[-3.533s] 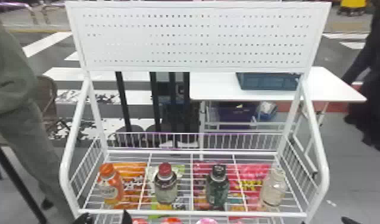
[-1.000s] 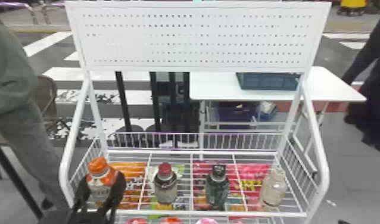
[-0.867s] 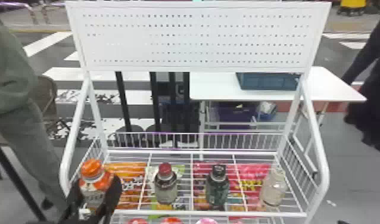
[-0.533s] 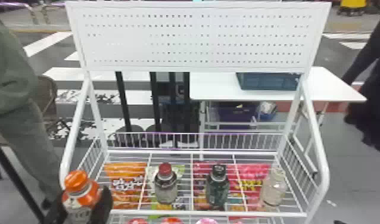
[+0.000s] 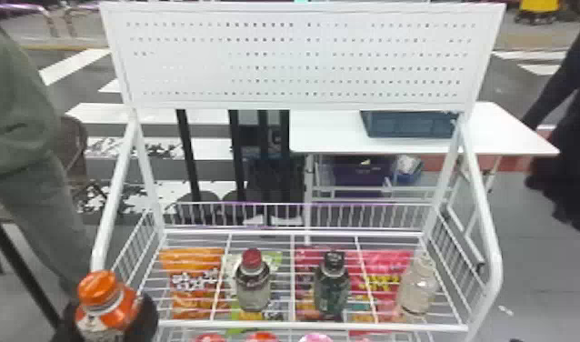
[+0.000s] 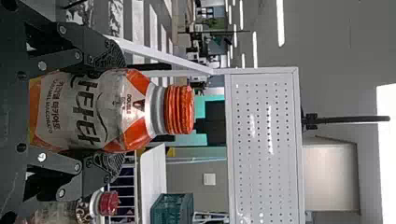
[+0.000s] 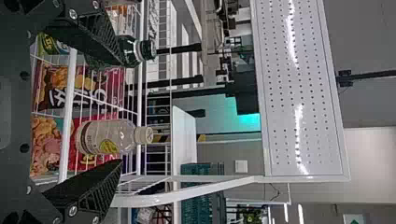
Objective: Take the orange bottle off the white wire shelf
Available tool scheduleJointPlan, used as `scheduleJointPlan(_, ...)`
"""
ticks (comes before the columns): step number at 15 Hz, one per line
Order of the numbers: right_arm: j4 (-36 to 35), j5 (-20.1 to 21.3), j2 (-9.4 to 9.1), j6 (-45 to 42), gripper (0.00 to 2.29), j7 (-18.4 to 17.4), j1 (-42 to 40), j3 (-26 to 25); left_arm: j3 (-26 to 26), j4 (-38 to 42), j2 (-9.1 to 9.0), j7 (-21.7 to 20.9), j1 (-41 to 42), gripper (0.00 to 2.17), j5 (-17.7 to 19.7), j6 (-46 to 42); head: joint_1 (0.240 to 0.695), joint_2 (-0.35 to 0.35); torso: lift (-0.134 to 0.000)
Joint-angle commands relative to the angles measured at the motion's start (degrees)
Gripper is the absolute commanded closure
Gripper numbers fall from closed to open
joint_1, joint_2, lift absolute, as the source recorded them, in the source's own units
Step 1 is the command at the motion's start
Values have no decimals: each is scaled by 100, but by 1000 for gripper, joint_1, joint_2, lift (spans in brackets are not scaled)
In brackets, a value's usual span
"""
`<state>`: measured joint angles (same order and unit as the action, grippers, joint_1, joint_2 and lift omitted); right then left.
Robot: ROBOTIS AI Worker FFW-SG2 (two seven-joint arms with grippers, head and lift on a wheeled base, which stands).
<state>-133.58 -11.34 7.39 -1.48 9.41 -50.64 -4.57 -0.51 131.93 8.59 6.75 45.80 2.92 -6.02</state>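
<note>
Orange bottle (image 6: 112,112) pinched upright between my left jaws, at 7 o'clock of the white wire shelf (image 5: 393,326). I clasp opposite sides of its body, probably for balance, leaving the cap (image 6: 180,109) free. My right jaws: spread, empty.

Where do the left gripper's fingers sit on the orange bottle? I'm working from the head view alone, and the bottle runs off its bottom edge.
Observer: In the left wrist view, the left gripper has one finger against each side of the orange bottle, on its body, with the orange cap out past the fingertips.

Operator: Good. And the right gripper, is it holding anything?

Observer: No. In the right wrist view, the right gripper is open and empty; the clear bottle stands beyond its fingers, on the shelf.
</note>
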Motion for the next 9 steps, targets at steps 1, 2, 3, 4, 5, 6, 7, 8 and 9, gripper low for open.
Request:
scheduleJointPlan(1,-28,0,-1,-14,151,0,-42,0,-2,17,2,11,17,694,-2,0,499,0,0)
scheduleJointPlan(2,-45,0,-1,-14,151,0,-60,0,-2,8,11,20,26,694,-2,0,499,0,0)
scheduleJointPlan(3,-63,0,-1,-14,151,0,-78,0,-2,8,11,20,34,694,-2,0,499,0,0)
scheduleJointPlan(4,-63,0,-1,-14,151,0,-86,0,-2,0,11,20,34,694,-2,0,499,0,0)
scheduleJointPlan(5,-71,0,-1,-14,151,0,-95,0,-2,0,11,28,34,694,-2,0,499,0,0)
scheduleJointPlan(6,-80,0,8,-14,151,0,-95,0,-2,0,11,28,34,694,-2,0,499,0,0)
scheduleJointPlan(7,-89,0,8,-14,151,0,-95,0,-2,0,11,28,34,694,-2,0,499,0,0)
scheduleJointPlan(8,-107,0,8,-14,151,0,-95,0,7,0,11,28,34,694,7,0,499,0,0)
scheduleJointPlan(9,-115,9,8,-14,151,0,-104,0,16,0,11,28,26,694,7,0,499,0,0)
